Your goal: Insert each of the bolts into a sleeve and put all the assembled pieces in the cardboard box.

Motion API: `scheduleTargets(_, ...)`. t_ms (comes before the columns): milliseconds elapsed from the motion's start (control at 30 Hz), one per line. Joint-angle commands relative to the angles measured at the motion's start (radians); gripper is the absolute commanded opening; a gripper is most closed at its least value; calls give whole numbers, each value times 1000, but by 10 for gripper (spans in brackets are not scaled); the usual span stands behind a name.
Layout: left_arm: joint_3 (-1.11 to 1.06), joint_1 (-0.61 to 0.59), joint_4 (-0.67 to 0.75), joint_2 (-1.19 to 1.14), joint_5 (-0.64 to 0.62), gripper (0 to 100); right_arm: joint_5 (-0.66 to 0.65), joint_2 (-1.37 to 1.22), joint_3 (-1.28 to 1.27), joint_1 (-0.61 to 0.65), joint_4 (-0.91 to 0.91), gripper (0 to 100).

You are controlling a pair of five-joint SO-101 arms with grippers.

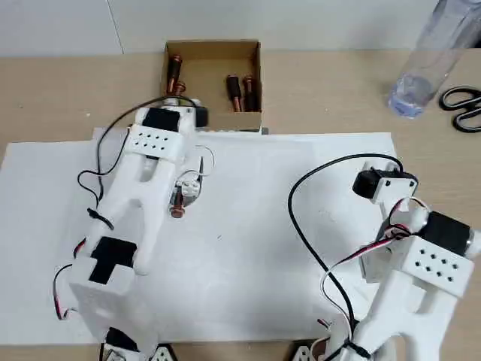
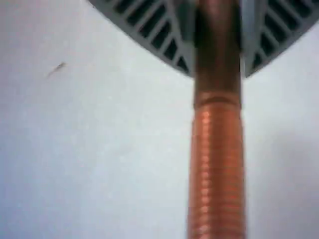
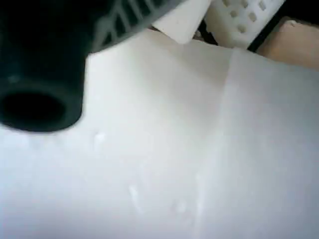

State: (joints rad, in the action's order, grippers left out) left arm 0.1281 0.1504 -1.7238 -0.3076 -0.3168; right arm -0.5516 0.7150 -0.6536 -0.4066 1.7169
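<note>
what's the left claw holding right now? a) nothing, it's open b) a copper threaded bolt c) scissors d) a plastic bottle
B: the left claw is shut on the copper bolt, and the bolt's threaded shank sticks out from between the fingers over the white paper.

White printed-plastic arms, left arm (image 1: 131, 203) and right arm (image 1: 406, 301), with black motors, dotted plates, black, red and white cables; left gripper (image 2: 218, 40) grey, ribbed.
</note>
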Motion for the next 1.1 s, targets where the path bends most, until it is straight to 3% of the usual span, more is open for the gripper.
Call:
scheduleTargets(0, 50, -37, -28, 72, -163, 5, -9, 24, 5, -10, -1, 4)
scheduleTargets(200, 45, -69, -28, 72, -328, 5, -8, 24, 5, -10, -1, 4)
scheduleTargets(533, 48, -80, -21, 68, -895, 5, -6, 24, 5, -10, -2, 4)
scheduleTargets(667, 48, -83, 38, 64, -1054, 5, -6, 24, 5, -10, -2, 4)
scheduleTargets(1067, 53, -94, 126, 72, -1223, 6, -6, 24, 5, -12, -2, 4)
